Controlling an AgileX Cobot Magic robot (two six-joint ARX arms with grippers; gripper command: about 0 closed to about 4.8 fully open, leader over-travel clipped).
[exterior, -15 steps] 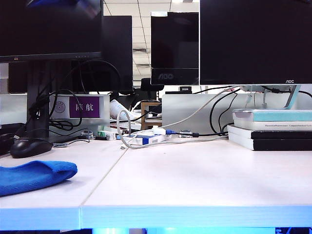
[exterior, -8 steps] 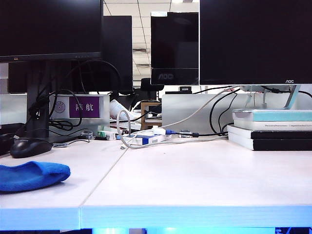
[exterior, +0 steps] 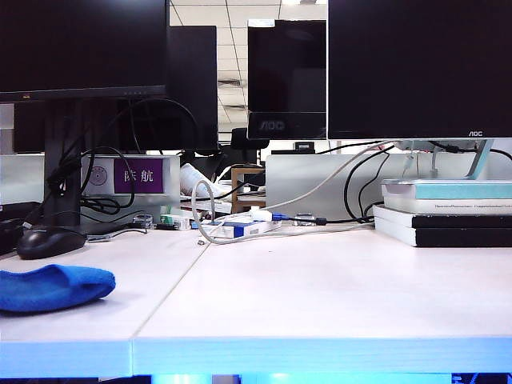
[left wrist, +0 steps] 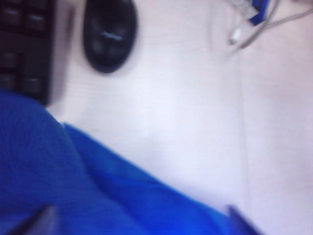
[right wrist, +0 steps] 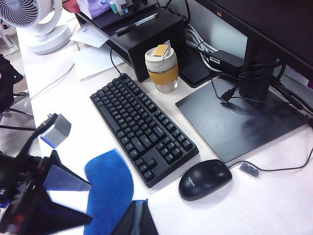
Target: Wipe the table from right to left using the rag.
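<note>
Left gripper (left wrist: 139, 223) hung just above the rag (left wrist: 63, 186), fingers spread, grasping nothing; right gripper (right wrist: 105, 223) clenched and empty, raised over the table's (exterior: 320, 296) left end; rag lay there near the mouse (exterior: 50, 241), likely because the wipe was finished.

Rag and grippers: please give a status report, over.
Left gripper open, above the rag. Right gripper shut, empty, near the rag. Rag lies at left end of table; mouse, keyboard close by.
</note>
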